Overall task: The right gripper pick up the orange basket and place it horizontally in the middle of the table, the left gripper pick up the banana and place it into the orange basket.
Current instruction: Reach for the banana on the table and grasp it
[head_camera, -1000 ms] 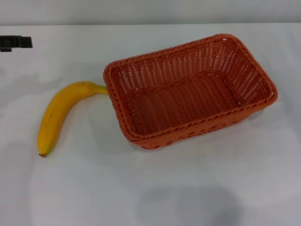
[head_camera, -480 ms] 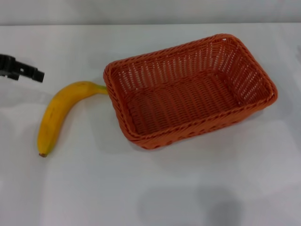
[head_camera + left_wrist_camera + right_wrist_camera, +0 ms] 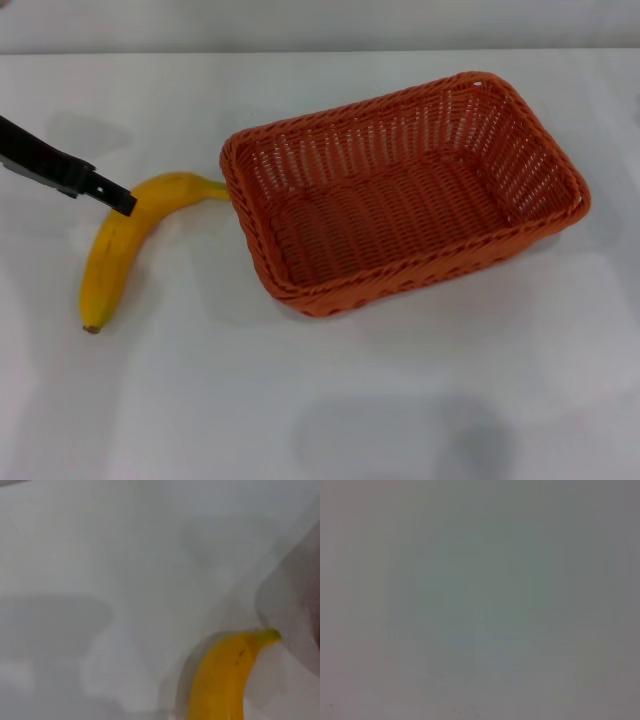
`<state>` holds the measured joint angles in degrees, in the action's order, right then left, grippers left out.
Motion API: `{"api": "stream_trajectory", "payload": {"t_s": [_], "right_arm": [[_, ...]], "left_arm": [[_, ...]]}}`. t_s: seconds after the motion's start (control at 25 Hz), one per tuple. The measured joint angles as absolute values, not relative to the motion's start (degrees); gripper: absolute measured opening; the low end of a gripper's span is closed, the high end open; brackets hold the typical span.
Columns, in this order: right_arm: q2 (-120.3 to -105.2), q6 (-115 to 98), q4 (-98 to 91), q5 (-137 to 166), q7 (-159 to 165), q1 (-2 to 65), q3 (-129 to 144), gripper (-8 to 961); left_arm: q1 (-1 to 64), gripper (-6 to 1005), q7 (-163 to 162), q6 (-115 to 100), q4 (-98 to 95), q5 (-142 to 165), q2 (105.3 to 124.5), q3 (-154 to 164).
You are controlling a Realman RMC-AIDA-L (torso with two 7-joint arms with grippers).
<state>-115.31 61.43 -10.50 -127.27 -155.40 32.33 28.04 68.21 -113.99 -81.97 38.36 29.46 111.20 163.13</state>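
Orange basket (image 3: 405,195) on white table (image 3: 400,400), nothing inside. Left gripper (image 3: 118,197) over banana (image 3: 120,250) beside it; finger opening impossible to tell.

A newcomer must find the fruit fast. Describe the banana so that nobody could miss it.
Start at the orange basket, the big woven thing in the middle of the white table. Just off its left end lies the banana, its stem tip at the basket's corner. It is the only yellow, curved, smooth thing there, with the black left gripper over its upper part.
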Motion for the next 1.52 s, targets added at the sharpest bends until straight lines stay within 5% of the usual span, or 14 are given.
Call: {"api": "stream_trajectory", "payload": {"t_s": [0.72,1.16,1.24,1.52], "right_arm": [[-115.40,61.4,-10.5,-127.3,-155.3,32.7,28.0,869],[-115.34,61.4,-10.5,-127.3,-155.0,32.4,28.0,869],[-115.33,61.4,-10.5,-127.3,-155.0,32.3,28.0,869],[-115.31,61.5,-10.1,-127.3,-155.0,31.8,25.4,869]], "left_arm": [[67.1,889,-116.5,-74.9,33.2,32.1,113.58,163.1],[66.6,731,-119.1,-72.7,32.3,33.2,113.41,163.1],[66.3,513,-119.3,-72.6,32.3,32.3,113.17,163.0],[65.4,505,-119.1,-73.3,33.7,25.7,112.33,163.0]]}}
